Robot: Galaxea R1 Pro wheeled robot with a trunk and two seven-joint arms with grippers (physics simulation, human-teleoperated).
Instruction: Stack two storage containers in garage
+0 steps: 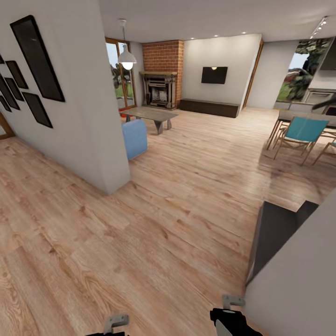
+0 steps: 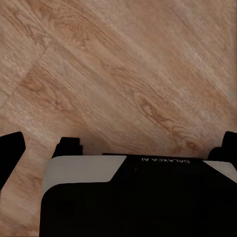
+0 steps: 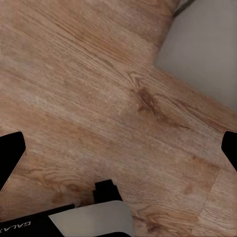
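Left gripper [image 2: 118, 143] & right gripper [image 3: 118, 148]: both splayed wide, nothing held, over the wood plank floor [image 1: 154, 224]. Blue sofa [image 1: 135, 138] at 11 o'clock, fireplace [image 1: 159, 89] beyond. Containers' whereabouts can't tell; prob. nothing moved yet.

Wall corner [image 1: 105, 140] hides most of the blue sofa [image 1: 135, 138].

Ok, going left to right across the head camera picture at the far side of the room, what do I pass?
Black picture frames → hanging lamp → brick fireplace → wall TV → teal chair.
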